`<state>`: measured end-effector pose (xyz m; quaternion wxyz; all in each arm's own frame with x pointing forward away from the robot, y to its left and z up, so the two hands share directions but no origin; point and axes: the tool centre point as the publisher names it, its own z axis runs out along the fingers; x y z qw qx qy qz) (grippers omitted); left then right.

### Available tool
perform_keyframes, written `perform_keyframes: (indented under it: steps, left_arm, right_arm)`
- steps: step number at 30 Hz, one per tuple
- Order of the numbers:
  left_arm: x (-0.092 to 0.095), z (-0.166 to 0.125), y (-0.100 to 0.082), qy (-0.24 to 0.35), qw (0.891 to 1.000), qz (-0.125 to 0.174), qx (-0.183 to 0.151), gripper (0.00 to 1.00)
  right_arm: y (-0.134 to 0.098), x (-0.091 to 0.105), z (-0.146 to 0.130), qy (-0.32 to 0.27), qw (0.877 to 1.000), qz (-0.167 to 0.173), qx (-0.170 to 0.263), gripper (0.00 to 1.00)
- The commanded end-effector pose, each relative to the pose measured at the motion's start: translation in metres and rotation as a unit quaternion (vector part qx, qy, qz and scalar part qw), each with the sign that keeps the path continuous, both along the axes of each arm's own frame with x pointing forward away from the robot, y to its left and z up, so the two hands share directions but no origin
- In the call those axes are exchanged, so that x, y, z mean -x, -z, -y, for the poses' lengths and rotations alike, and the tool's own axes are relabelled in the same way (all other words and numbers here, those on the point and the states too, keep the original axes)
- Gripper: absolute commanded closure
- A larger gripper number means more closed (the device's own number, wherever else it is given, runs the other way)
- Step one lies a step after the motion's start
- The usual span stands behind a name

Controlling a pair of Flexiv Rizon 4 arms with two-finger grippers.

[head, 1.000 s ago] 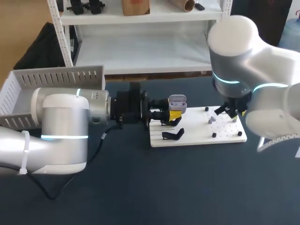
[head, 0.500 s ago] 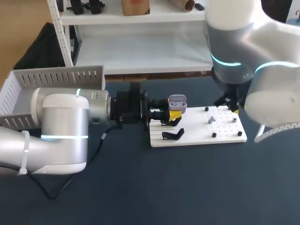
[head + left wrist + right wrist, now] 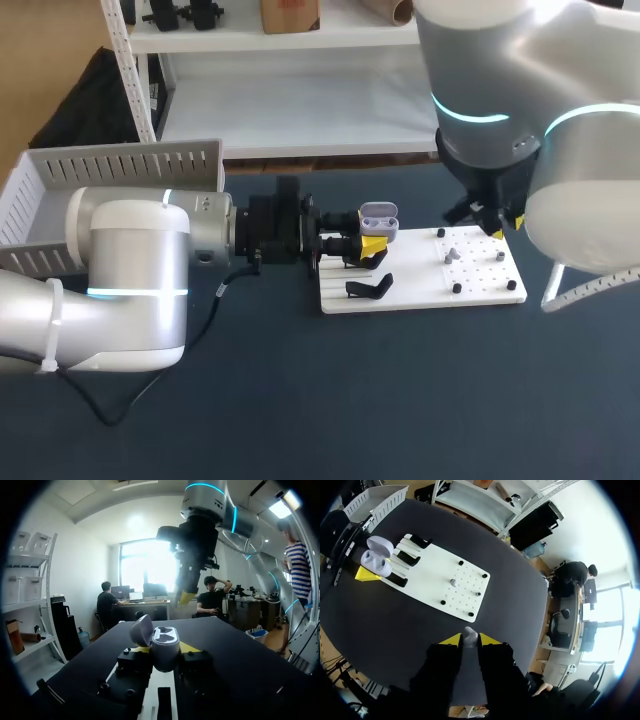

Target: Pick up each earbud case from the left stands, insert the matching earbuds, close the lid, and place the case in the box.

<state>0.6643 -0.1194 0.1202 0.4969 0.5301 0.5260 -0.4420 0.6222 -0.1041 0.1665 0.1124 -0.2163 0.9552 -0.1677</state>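
Clamped in the left gripper [image 3: 366, 243], by both fingers from two sides: the lower half of the earbud case [image 3: 379, 218]. Held upright at the left end of the white board [image 3: 420, 290], above the stands there. Lid [image 3: 142, 630] swung open and tilted back, inner tray facing up. In the left wrist view, yellow tips pressed against either side of the case body.

Pinched between the yellow tips of the right gripper [image 3: 496, 222], fingers set narrow: a small pale earbud [image 3: 470, 636]. Raised well clear of the board surface, near its far right corner, fingers pointing down.

Seated on the right half of the board, among small black pegs [image 3: 456, 288]: a second earbud [image 3: 452, 254], apart from both grippers.

Mounted on the left half of the board: black stands [image 3: 370, 287], one just below the left gripper. In the right wrist view, arranged in a row beside the case.

Set at the far left of the dark table [image 3: 400, 400], behind the left arm and well apart from the board: the box [image 3: 110, 165], grey with slotted walls.
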Motion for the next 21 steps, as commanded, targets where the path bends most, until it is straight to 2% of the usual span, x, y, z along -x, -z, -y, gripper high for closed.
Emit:
perform_keyframes:
  steps: [1,19,21]
  left_arm:
    - [0.0005,0.0000,0.0008,-0.001,1.000,0.001,0.002,1.00]
    - [0.0005,0.0000,0.0008,-0.001,1.000,0.001,0.002,1.00]
    - [0.0005,0.0000,0.0008,-0.001,1.000,0.001,0.002,1.00]
  right_arm:
    - [0.0000,0.0046,0.0036,-0.001,1.000,0.006,-0.003,1.00]
    - [0.0000,0.0046,0.0036,-0.001,1.000,0.006,-0.003,1.00]
    - [-0.0059,0.0077,0.0016,0.029,1.000,0.009,0.002,1.00]
